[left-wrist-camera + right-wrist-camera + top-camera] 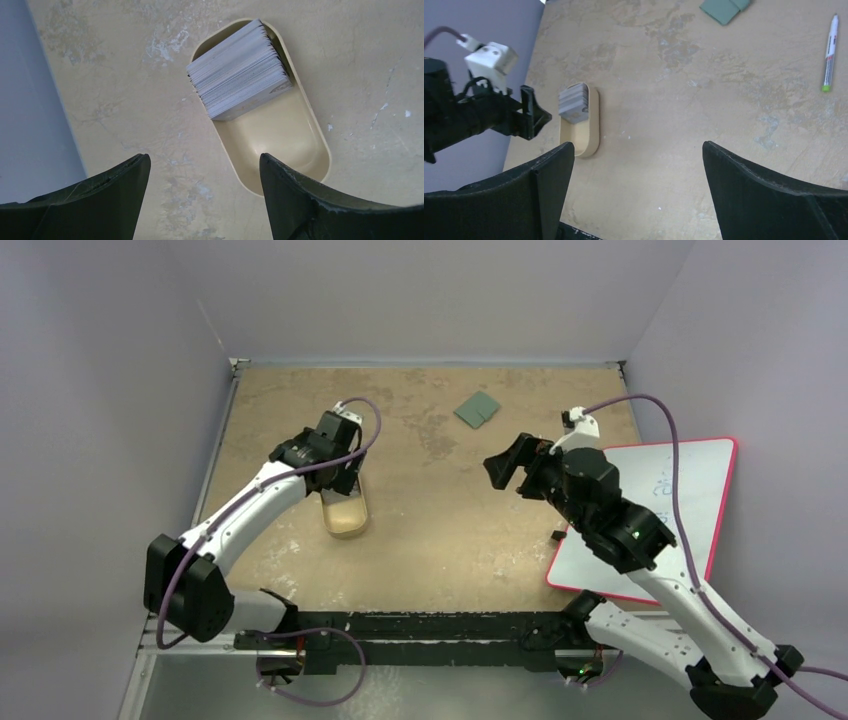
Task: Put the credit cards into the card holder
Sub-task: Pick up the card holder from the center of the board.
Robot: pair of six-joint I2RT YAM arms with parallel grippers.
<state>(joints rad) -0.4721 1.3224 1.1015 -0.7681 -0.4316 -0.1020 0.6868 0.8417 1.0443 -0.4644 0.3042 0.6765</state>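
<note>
credit cards (pixel 239 70): stacked in tray (pixel 300 145), left | card holder (pixel 477 409): far centre | whiteboard (pixel 700 490): right edge

The credit cards (pixel 240 70) are a thick stack of thin, pale grey-silver rectangles. The stack leans slightly fanned in one end of a tan oval tray (pixel 285 132), in the upper middle of the left wrist view, and the tray's other end is bare. The card holder (pixel 477 409) is a small grey-green piece lying flat and turned cornerwise on the table top. It sits in the upper centre of the top view, well apart from the cards, and a line divides it into a larger and a smaller panel.
</note>
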